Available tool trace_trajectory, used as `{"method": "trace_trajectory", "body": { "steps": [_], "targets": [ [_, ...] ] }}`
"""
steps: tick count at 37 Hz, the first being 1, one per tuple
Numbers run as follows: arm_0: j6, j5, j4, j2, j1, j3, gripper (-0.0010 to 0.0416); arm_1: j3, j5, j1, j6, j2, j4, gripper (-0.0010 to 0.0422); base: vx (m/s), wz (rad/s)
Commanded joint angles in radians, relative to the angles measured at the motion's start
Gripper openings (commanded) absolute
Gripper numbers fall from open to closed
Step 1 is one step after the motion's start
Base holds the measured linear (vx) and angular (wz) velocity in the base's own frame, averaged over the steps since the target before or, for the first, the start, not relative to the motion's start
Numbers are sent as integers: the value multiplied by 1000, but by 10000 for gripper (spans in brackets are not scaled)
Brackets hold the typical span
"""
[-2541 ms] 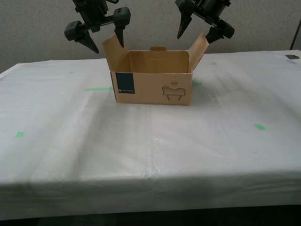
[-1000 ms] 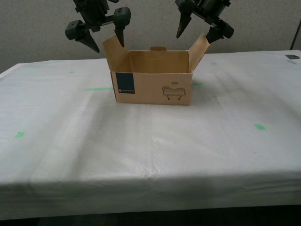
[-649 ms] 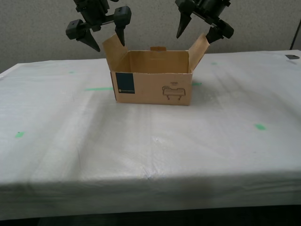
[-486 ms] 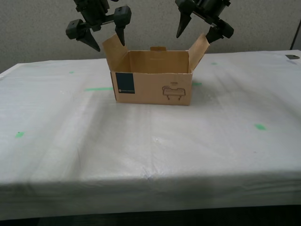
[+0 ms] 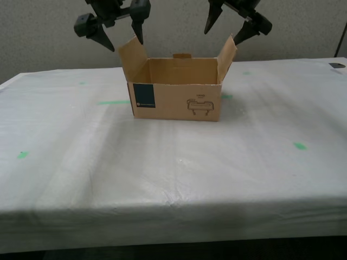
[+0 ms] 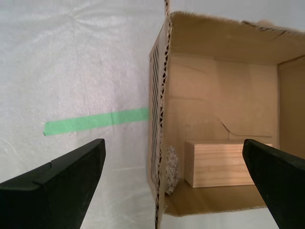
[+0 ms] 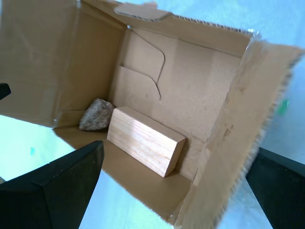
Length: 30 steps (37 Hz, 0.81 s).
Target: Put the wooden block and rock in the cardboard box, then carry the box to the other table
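Observation:
The cardboard box (image 5: 176, 101) stands open on the other table (image 5: 173, 168), its blue label facing the camera. Inside it, the wooden block (image 7: 145, 140) lies flat on the floor with the rock (image 7: 96, 115) beside one end; both also show as the block (image 6: 224, 163) and the rock (image 6: 170, 169). My second gripper (image 5: 126, 43) hangs open above the box's flap on the exterior view's left. Over the flap on the exterior view's right, my first gripper (image 5: 222, 36) is open too. Only the first one touches the box.
A green tape strip (image 5: 114, 102) lies beside the box on the exterior view's left, and small green marks (image 5: 299, 145) dot the white sheet. A dark object (image 5: 336, 65) sits at the far corner on the exterior view's right. A grey partition stands behind the table.
Both grippers have risen a little above the flaps. The flap on the exterior view's right stands slightly more upright. The box has not moved.

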Motion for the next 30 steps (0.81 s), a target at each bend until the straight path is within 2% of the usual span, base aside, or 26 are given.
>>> {"method": "trace_trajectory", "body": {
  "steps": [1, 6, 11, 18, 30],
  "targets": [
    [-1, -3, -11, -34, 1, 1, 394, 0, -2, -1, 4, -42, -9, 394, 0, 0],
    [-1, 13, -11, -83, 1, 1, 394, 0, -24, -2, 2, -114, -19, 394, 0, 0],
    [-2, 112, -14, -133, 1, 1, 394, 0, -65, -2, 9, -194, -24, 394, 0, 0],
    [-10, 114, -30, -180, 0, 1, 394, 0, -73, -2, 33, -275, -47, 394, 0, 0],
    [-9, 116, -60, -205, 0, 1, 394, 0, -77, -2, 39, -337, -125, 394, 0, 0]
  ]
}}
